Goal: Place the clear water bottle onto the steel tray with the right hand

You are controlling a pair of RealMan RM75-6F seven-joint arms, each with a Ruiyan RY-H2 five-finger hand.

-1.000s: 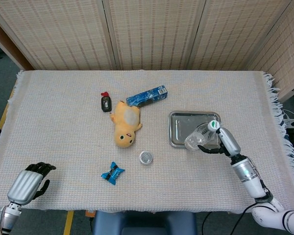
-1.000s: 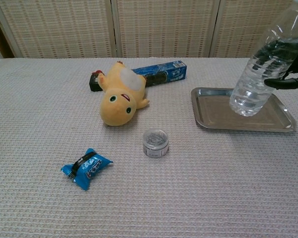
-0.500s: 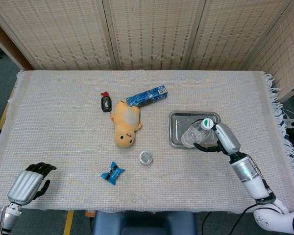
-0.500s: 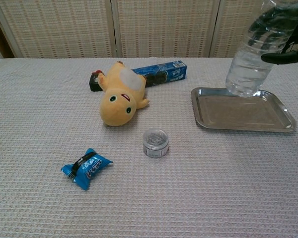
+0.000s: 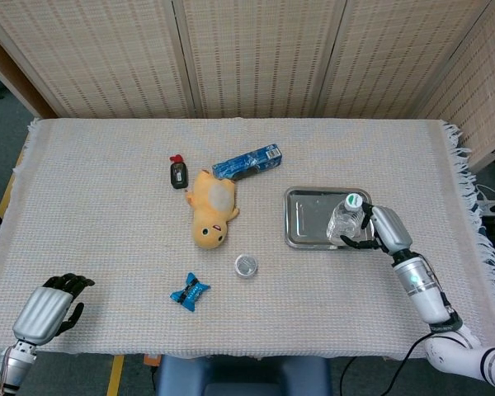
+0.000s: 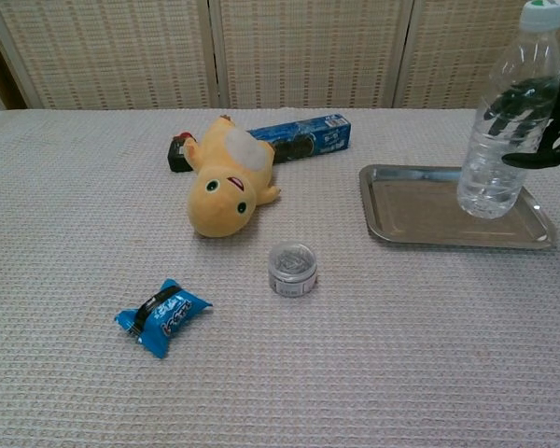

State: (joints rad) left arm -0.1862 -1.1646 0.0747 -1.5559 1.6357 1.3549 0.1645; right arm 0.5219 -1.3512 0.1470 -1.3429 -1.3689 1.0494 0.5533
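My right hand (image 5: 378,229) grips the clear water bottle (image 6: 504,117), my dark fingers (image 6: 518,101) wrapped round its middle. The bottle is held upright with its base in the air above the right part of the steel tray (image 6: 411,224), its white-and-green cap (image 6: 544,13) on top. In the head view the same bottle (image 5: 345,221) shows from above, at the right edge of the tray (image 5: 307,216), with my forearm running off toward the lower right corner.

Left of the tray, well apart from it, a small round clear container (image 6: 292,269) sits on the woven cloth (image 5: 107,206). Beyond that lies a yellow plush toy (image 6: 226,181) on its back, head toward me. A blue snack box (image 6: 308,137) lies just behind the toy, touching or nearly touching it, and a small black object with a red tip (image 5: 178,173) rests by the toy's far end. A blue wrapped candy (image 6: 161,316) lies nearer to me.

My left hand (image 5: 48,308) rests at the near left corner of the table, fingers curled in, holding nothing.
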